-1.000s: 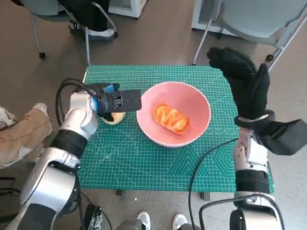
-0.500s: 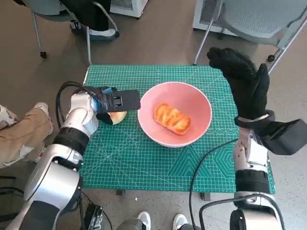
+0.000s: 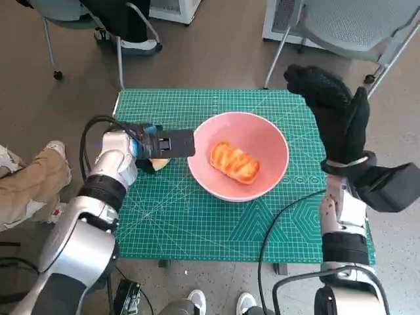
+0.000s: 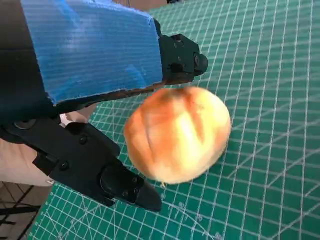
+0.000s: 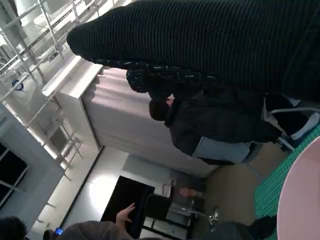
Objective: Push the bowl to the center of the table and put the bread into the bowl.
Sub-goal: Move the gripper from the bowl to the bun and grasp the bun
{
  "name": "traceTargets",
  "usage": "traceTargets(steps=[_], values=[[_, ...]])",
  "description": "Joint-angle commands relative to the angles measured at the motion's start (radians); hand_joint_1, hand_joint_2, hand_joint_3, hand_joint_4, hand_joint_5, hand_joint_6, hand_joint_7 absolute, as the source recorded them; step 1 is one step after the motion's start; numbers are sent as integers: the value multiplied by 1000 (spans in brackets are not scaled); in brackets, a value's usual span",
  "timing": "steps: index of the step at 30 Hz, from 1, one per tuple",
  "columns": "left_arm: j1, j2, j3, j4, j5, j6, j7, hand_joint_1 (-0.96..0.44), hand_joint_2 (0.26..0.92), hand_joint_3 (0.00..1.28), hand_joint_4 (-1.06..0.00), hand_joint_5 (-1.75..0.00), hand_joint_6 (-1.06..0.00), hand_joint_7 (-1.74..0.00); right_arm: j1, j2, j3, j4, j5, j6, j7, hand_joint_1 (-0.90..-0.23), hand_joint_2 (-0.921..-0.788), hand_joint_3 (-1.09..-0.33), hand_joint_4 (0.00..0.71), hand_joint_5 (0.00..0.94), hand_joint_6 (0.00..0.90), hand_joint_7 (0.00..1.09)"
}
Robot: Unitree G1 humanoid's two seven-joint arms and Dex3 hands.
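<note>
Bread (image 3: 234,163) with a striped glaze is seen lying inside the pink bowl (image 3: 272,141), which stands near the middle of the green gridded worktop (image 3: 197,223), slightly toward 1 o'clock of its centre. A second, round bun (image 4: 177,134) is found on the mat at 9 o'clock of the bowl, just beside its rim, and is largely covered in the head view by the left hand (image 3: 161,144). In the left wrist view that bun is framed by the black fingers (image 4: 125,182) on one side and the blue-taped back on the other; it is not gripped. The right hand (image 3: 335,115) is held raised at 3 o'clock of the bowl, off the mat, with its gloved fingers together and nothing grasped. A chair (image 3: 354,26) is seen at 1 o'clock beyond the worktop, and a person's dark clothing (image 5: 220,127) is shown in the right wrist view.
</note>
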Motion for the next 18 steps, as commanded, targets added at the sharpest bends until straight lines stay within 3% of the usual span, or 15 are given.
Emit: traceTargets(steps=[1, 18], values=[[-25, -14, -9, 17, -3, -2, 15, -345, 682, 5, 1, 1, -106, -1, 27, -11, -2, 5, -3, 8, 6, -673, -921, -826, 162, 2, -1, 529], [-12, -27, -39, 36, 13, -35, 50, -375, 691, 6, 1, 1, -113, -4, 43, -18, -3, -12, -10, 11, -1, -672, -921, -827, 161, 1, -1, 529]])
